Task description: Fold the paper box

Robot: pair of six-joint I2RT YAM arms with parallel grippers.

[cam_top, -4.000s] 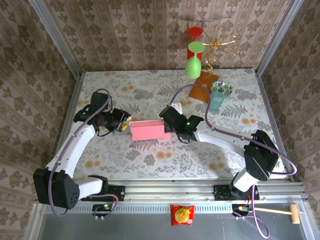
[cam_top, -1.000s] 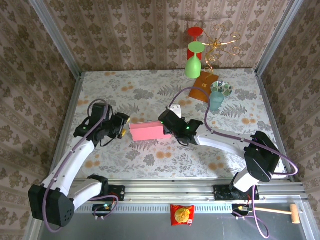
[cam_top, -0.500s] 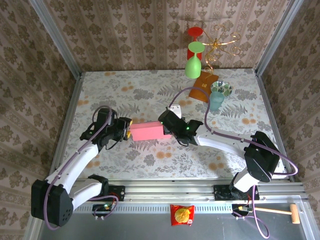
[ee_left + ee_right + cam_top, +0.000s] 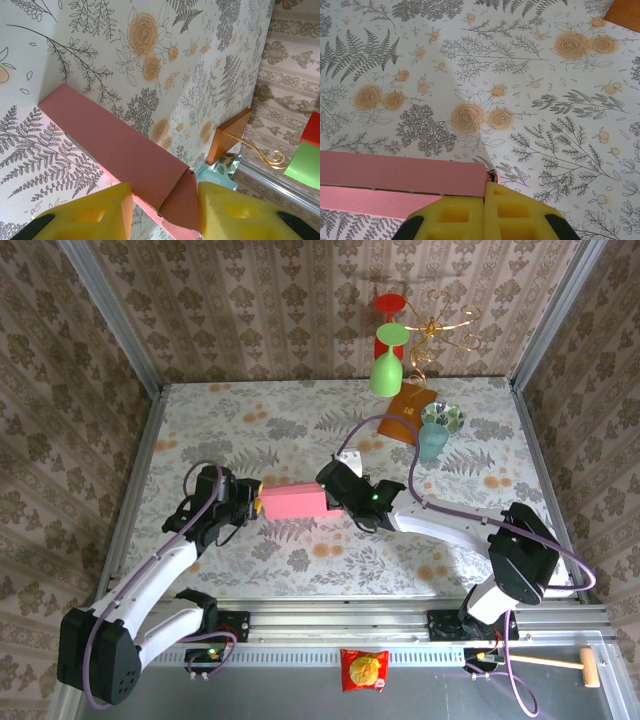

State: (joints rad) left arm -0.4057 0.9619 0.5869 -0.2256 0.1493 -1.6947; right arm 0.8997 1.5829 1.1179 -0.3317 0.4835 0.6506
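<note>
Top external view has the paper box [image 4: 293,502] mid-counter [image 4: 300,420], right tool [image 4: 333,500] shut at its right end, left tool [image 4: 252,498] open astride the left flap; a skewed squeeze could crumple it.

Paper box [image 4: 292,502] pink. Left pincer [image 4: 162,196], right pincer [image 4: 485,212] yellow. Table [image 4: 290,425] white, grey ferns, orange roses.

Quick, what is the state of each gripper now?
Left gripper: open, jaws apart around the pink box end, grip unclear.
Right gripper: shut at the box's other end; pinching cannot be told.
</note>
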